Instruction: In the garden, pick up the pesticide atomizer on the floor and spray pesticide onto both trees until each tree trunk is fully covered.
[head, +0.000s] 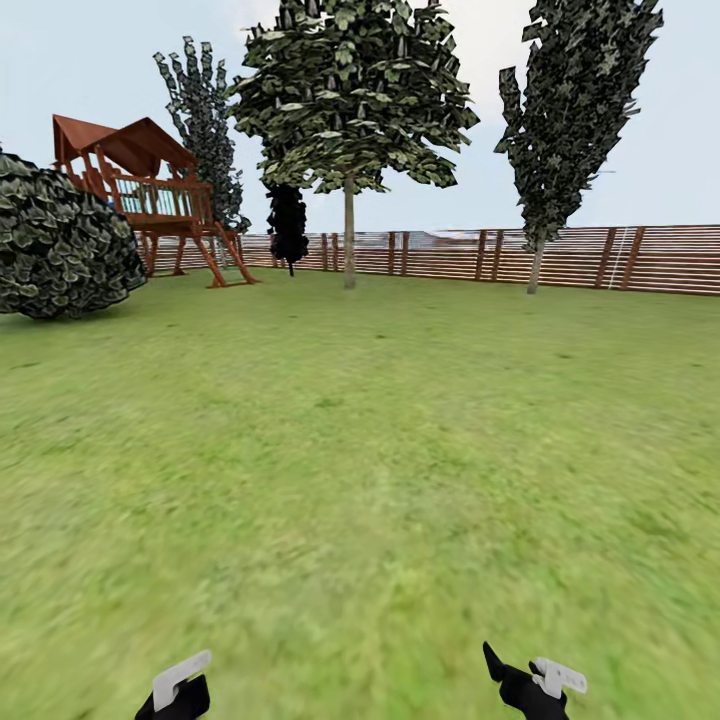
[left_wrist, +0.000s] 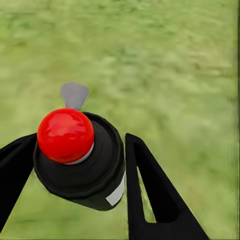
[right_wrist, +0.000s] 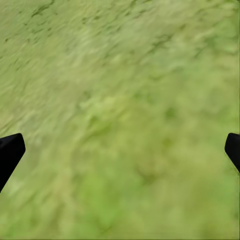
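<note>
Red-capped pesticide atomizer (left_wrist: 80, 160) clamped in left gripper (left_wrist: 80, 195), body half-hidden; right gripper (right_wrist: 120, 150) fingers apart.

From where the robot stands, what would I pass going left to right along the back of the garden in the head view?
Round dark bush → wooden playset → small black tree → grey-trunked leafy tree → tall dark tree, with the slatted fence running behind them to the right edge.
</note>
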